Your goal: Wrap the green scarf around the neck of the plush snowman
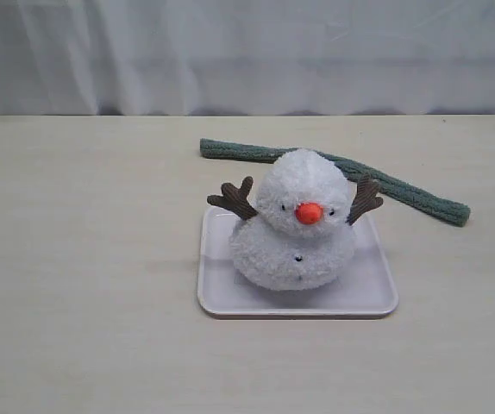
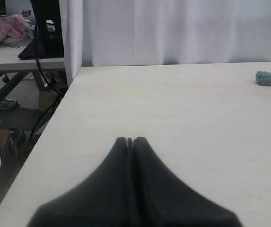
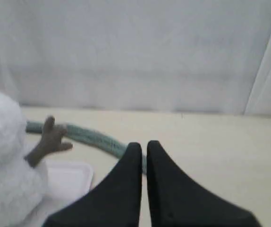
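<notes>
The plush snowman (image 1: pixel 295 226) stands upright on a pale square tray (image 1: pixel 368 297), white and fluffy with an orange nose and brown twig arms. The green scarf (image 1: pixel 411 193) lies flat on the table behind it, running from back left to the right, its middle hidden by the snowman's head. Neither gripper shows in the exterior view. In the left wrist view my left gripper (image 2: pixel 130 140) is shut and empty above bare table, one scarf end (image 2: pixel 270 78) far off. My right gripper (image 3: pixel 144 144) is shut and empty, with the scarf (image 3: pixel 95 136) and snowman (image 3: pixel 3 156) beyond it.
A white curtain (image 1: pixel 247 52) closes off the back of the light wooden table (image 1: pixel 75 259). The left wrist view shows the table's side edge (image 2: pixel 55 113), with a drop to clutter and another desk beyond it.
</notes>
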### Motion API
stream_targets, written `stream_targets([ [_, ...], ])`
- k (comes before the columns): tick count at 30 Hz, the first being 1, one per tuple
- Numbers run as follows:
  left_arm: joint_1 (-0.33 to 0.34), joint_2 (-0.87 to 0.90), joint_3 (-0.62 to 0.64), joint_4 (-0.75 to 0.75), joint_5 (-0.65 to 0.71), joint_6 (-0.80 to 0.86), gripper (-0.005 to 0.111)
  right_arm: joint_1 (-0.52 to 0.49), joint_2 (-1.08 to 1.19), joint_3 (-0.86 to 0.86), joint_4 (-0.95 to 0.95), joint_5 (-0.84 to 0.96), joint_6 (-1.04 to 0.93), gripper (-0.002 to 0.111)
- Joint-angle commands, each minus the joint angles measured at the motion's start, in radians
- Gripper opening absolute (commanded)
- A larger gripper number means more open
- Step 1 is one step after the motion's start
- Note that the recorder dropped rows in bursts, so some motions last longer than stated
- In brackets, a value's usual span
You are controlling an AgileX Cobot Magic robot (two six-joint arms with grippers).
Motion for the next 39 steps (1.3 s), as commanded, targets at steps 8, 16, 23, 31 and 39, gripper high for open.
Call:
stream_targets([
  [8,-0.005,-0.003,0.003,-0.001,-0.016,-0.002,0.000,0.001,-0.005,0.002,0.093,-0.674,0.241,0.004],
  [16,-0.005,-0.003,0.003,-0.001,-0.016,-0.002,0.000,0.001,-0.005,-0.202,0.093,-0.492,0.340,0.005],
  [23,-0.005,-0.003,0.003,-0.001,-0.016,-0.002,0.000,0.001,0.120,-0.480,-0.005,-0.160,0.264,0.037],
  [31,-0.005,-0.003,0.003,-0.001,-0.016,-0.002,0.000,0.001,0.401,-0.693,-0.071,0.227,0.181,0.069],
  [39,-0.005,-0.003,0.003,-0.001,-0.016,-0.002,0.000,0.001,0.774,-0.717,-0.032,0.245,0.106,0.069],
])
